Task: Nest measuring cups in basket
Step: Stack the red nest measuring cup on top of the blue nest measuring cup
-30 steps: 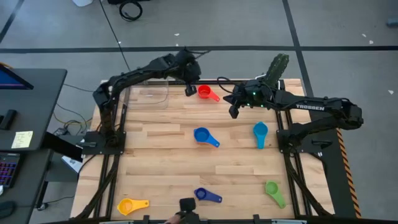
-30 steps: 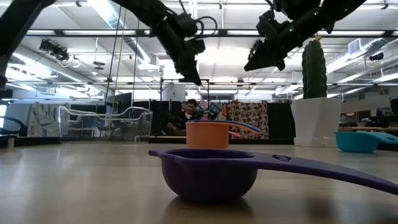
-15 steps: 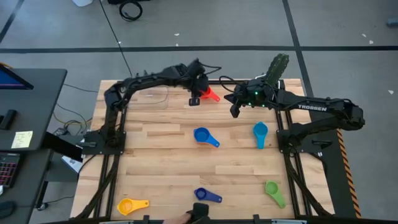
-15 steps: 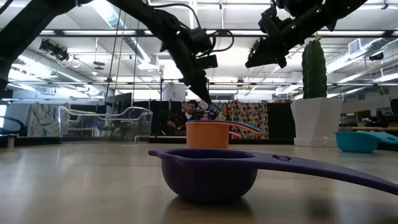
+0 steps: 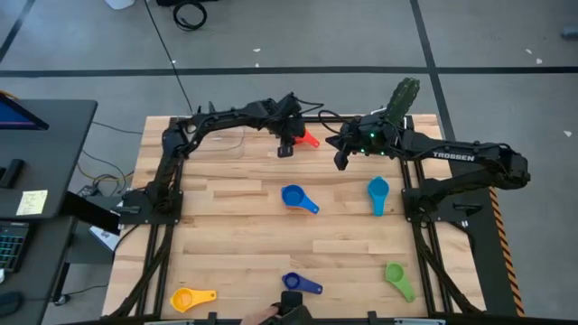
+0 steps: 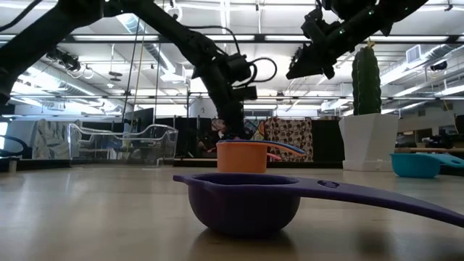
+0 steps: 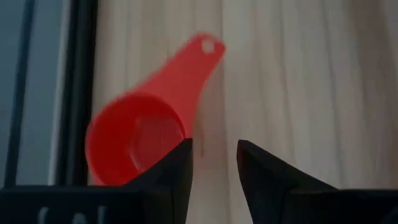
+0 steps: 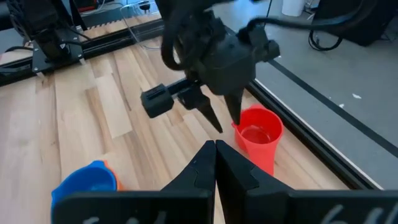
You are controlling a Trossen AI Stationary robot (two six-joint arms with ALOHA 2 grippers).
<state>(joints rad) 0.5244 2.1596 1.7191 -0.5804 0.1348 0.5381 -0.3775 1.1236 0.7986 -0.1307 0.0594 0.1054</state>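
We see the left gripper just above the red cup, its two fingers a little apart and holding nothing. The red cup sits upright near the table's far edge. The right gripper hangs close by, pinched shut. The clear basket is to the left.

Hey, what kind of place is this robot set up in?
Probably a big open lab or workshop: exposed ceiling lights and ducts, a taped concrete floor, a computer desk beside the wooden table.

Glossy plastic red cup, wooden table
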